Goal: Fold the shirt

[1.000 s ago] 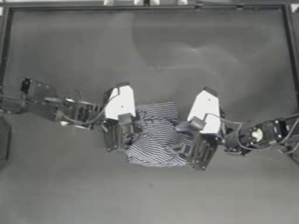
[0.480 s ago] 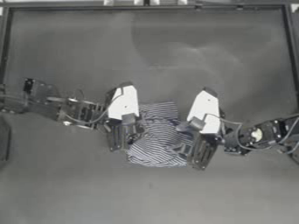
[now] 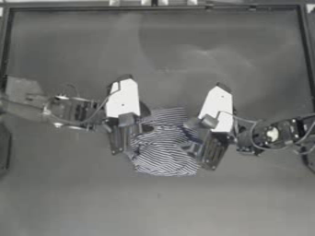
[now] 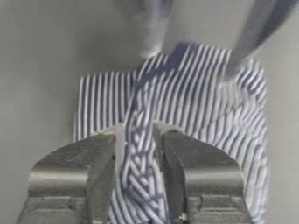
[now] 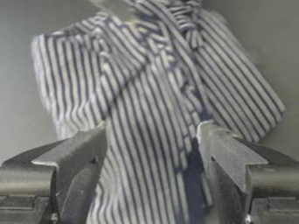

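The shirt (image 3: 163,145) is lying bunched in a small heap at the middle of the dark table (image 3: 160,55) (stripes running every way). The left gripper (image 4: 140,153) is sitting at its left edge, jaws pinching a raised ridge of the cloth. The right gripper (image 5: 153,148) is sitting at its right edge, jaws apart around a striped fold.

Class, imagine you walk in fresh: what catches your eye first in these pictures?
The striped shirt, bunched in a heap at the middle of the dark table. The left gripper pinches a ridge of its fabric at one side, while the right gripper stands with jaws spread over the other side.
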